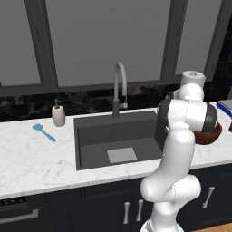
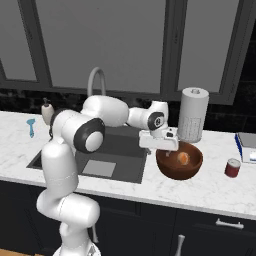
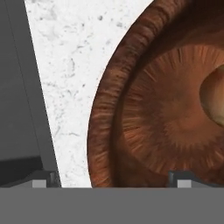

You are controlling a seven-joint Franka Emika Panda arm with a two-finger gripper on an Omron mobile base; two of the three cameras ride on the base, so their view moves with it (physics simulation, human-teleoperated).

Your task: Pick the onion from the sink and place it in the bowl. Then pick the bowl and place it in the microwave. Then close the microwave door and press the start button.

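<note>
Onion (image 2: 183,158) rests inside the bowl (image 2: 179,162), so I judge the first step done. My gripper (image 2: 159,145) hangs over the bowl's rim at its nine o'clock side, jaws spread wide and holding nothing; in my hand view one fingertip (image 3: 181,179) sits above the bowl's inside wall, the other above the white counter (image 3: 65,65) near the sink (image 1: 118,138) edge. That sink now holds no onion, just its drain plate (image 1: 121,155). Still ahead of me: gripping the bowl by its rim, carrying it to the microwave, shutting the door and pressing start. A paper towel roll (image 2: 193,115) stands at the bowl's twelve o'clock, close enough to mind when lifting.
</note>
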